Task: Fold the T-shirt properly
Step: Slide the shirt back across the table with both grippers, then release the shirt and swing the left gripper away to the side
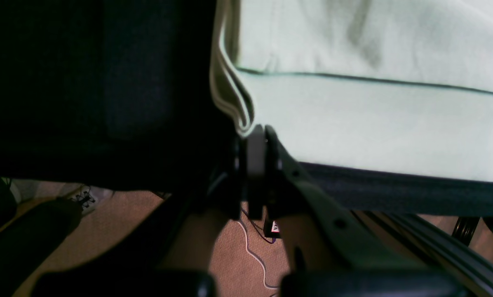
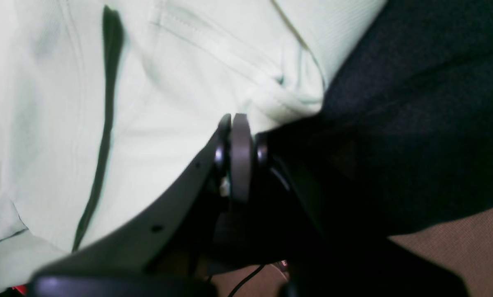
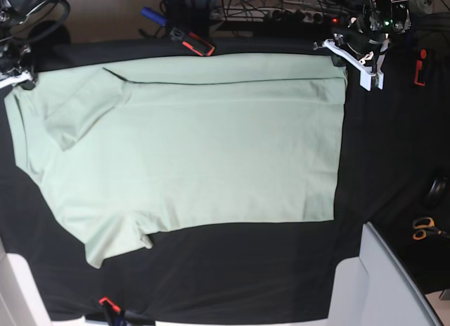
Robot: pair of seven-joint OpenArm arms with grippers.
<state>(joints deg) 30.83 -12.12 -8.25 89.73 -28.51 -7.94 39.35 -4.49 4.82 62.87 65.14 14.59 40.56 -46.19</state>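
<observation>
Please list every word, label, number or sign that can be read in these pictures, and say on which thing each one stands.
No text can be read in any view.
A small white tag hangs below the left gripper in the left wrist view; its marks are too blurred to read.
The T-shirt shows no print or readable label in any view.
The tools beside the table in the base view are too small to show any writing.

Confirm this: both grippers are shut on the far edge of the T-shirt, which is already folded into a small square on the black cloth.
Not quite. The left gripper and right gripper do pinch the T-shirt, but the base view shows it spread nearly full length on the black cloth, only its far edge folded over.
</observation>
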